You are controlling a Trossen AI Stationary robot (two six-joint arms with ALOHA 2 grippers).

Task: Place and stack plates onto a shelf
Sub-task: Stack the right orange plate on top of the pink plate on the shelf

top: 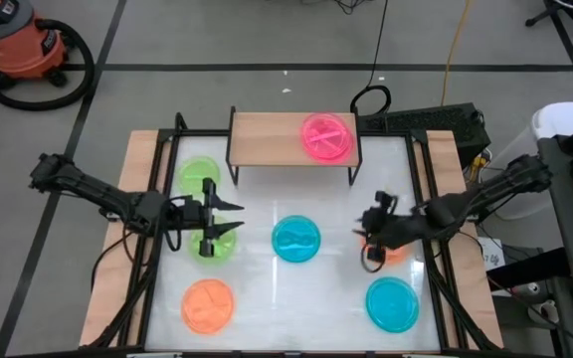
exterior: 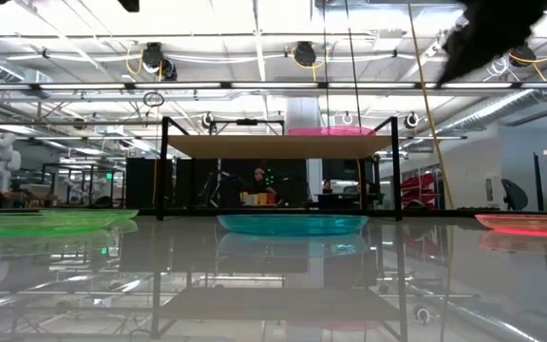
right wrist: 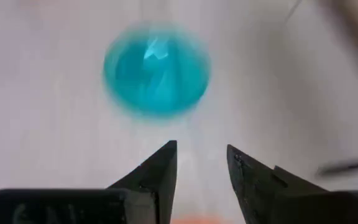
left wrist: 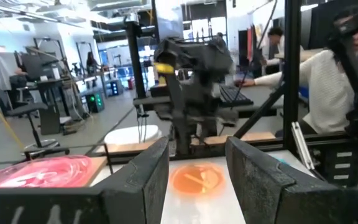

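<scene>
The shelf (top: 277, 137) stands at the table's far side with two stacked pink plates (top: 327, 136) on its wooden top. On the table lie two green plates (top: 198, 176) (top: 223, 247), a blue plate (top: 295, 239) in the middle, an orange plate (top: 208, 304) and a second blue plate (top: 392, 303) near the front. My left gripper (top: 235, 217) hovers open above the nearer green plate, pointing right. My right gripper (top: 363, 234) hovers open over another orange plate (top: 394, 253), pointing at the middle blue plate (right wrist: 157, 68).
The shelf's left half is bare wood. Wooden rails (top: 143, 189) and black frame posts run along the table's left and right sides. A person in a white sleeve (left wrist: 328, 81) sits beyond the table's right side. A vacuum cleaner (top: 23, 45) stands on the floor, far left.
</scene>
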